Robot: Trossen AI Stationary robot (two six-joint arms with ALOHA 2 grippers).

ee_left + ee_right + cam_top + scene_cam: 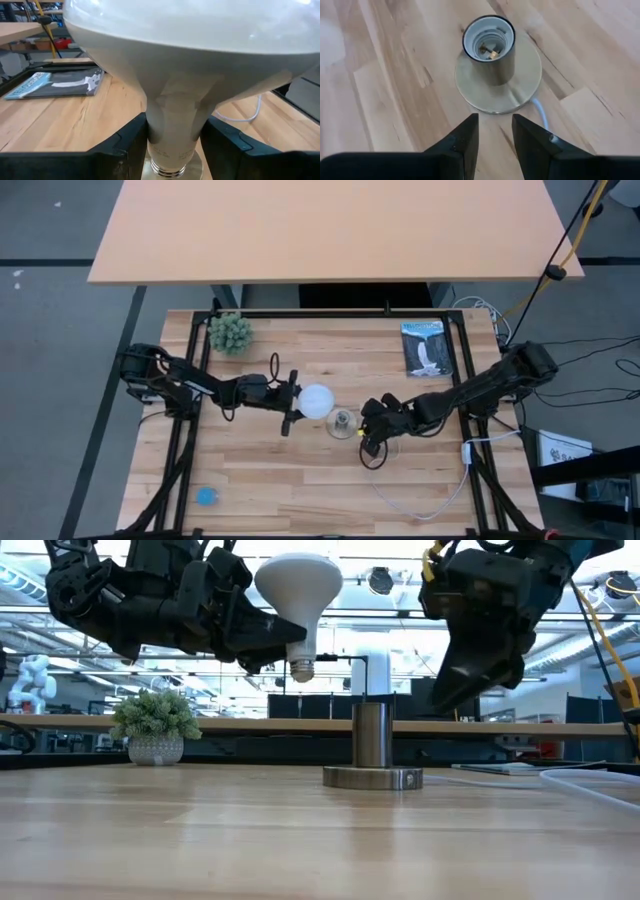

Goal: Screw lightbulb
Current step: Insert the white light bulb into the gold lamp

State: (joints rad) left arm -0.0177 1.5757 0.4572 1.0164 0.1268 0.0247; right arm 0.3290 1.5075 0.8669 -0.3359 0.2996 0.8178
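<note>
The white lightbulb (317, 401) hangs above the table with its globe up and its greyish screw base (301, 668) down. My left gripper (293, 407) is shut on it. It is just left of the socket (342, 421), a silvery cylinder (372, 735) on a round disc that stands on the wood. My right gripper (372, 442) hovers on the socket's right and near side, tipped down toward it. Its fingers (470, 135) stand apart with nothing between them. My left gripper pinches the bulb's narrow neck (172, 120) between its two fingers (125, 145), just above the screw base. The fingers come in level from the table's left side. The bulb stands upright in the hold, lifted clear of the table, with its base higher than the socket's mouth.
A small potted plant (230, 332) stands at the far left and a dark booklet (426, 347) lies at the far right. A blue object (206, 496) sits near the front left. The socket's white cord (440, 500) loops over the near right of the table.
</note>
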